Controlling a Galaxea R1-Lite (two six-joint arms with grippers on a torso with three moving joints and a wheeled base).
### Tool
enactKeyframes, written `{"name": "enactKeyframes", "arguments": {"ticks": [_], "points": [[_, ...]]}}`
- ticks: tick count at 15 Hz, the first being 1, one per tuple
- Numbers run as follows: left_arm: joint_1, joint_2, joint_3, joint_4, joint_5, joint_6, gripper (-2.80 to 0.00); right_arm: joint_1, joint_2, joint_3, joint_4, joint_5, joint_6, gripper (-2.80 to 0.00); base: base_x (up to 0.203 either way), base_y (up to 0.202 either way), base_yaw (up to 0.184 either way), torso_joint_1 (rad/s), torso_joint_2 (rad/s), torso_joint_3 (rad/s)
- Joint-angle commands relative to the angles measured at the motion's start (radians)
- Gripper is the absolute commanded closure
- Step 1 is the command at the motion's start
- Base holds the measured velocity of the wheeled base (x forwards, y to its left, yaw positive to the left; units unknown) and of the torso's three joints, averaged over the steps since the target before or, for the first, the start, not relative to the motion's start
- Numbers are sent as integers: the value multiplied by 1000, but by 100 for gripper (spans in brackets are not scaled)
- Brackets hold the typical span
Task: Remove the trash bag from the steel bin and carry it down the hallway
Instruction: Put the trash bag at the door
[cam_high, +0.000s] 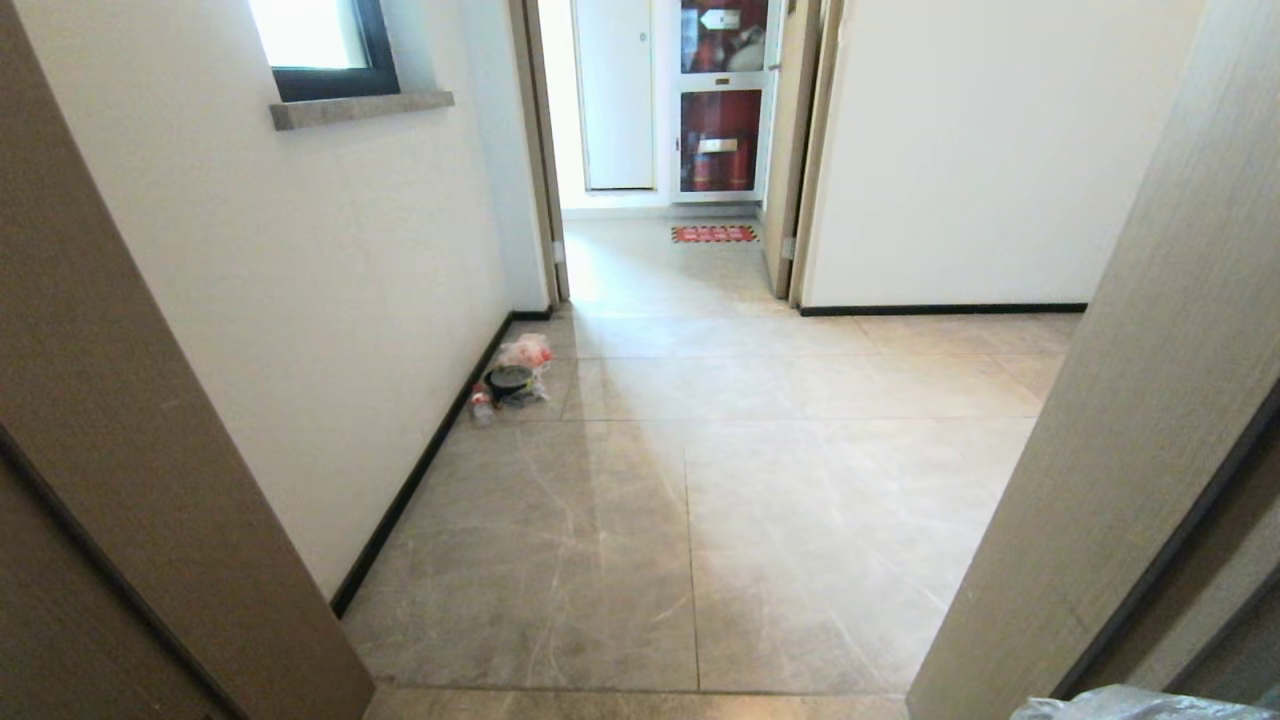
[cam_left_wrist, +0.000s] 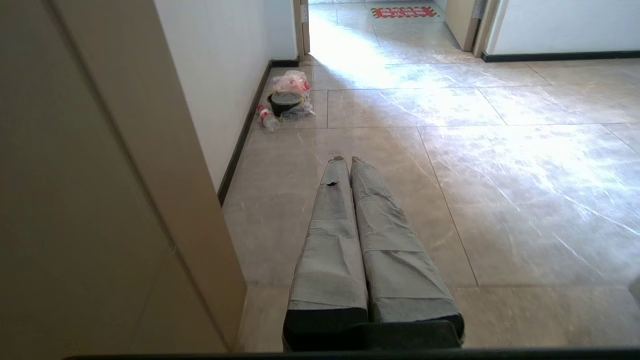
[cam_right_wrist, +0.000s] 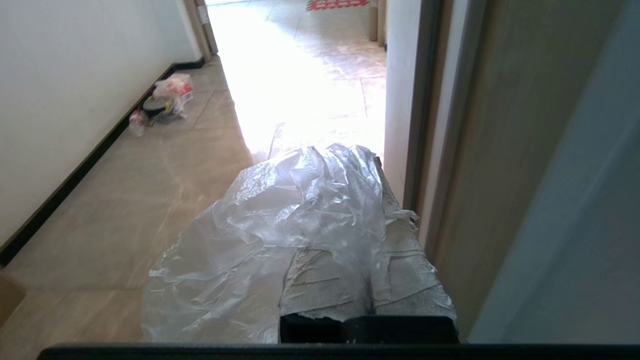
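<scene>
The hallway (cam_high: 760, 470) runs ahead of me between two door jambs, glossy beige tiles and white walls with black baseboard, a red mat (cam_high: 714, 233) at the far doorway. A small heap of litter (cam_high: 515, 378) lies against the baseboard on my left. My right gripper (cam_right_wrist: 372, 172) is clamped on the trash bag (cam_right_wrist: 260, 235), whose clear, wrinkled plastic drapes over my fingers. My left gripper (cam_left_wrist: 346, 160) is closed and empty, pointing out over the floor.

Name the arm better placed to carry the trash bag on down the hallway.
Right. The right gripper is shut on the trash bag, draped over its fingers. The left gripper is shut and empty, over bare hallway floor.
</scene>
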Motion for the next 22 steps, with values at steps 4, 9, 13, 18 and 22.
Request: {"name": "enactKeyframes", "arguments": {"ticks": [4,9,13,18,22], "points": [[0,0,3,0,0,-1,0,1,0,2,0,0,0,0,194,0,1,4,4,4],[0,0,3,0,0,-1,0,1,0,2,0,0,0,0,187,0,3,4,2,0],[0,0,3,0,0,1,0,1,-2,2,0,0,0,0,113,0,0,3,3,1],[0,0,3,0,0,2,0,1,-2,2,1,0,0,0,3,66,-2,3,1,1],[0,0,3,0,0,1,0,1,-2,2,1,0,0,0,0,150,3,0,5,3]]}}
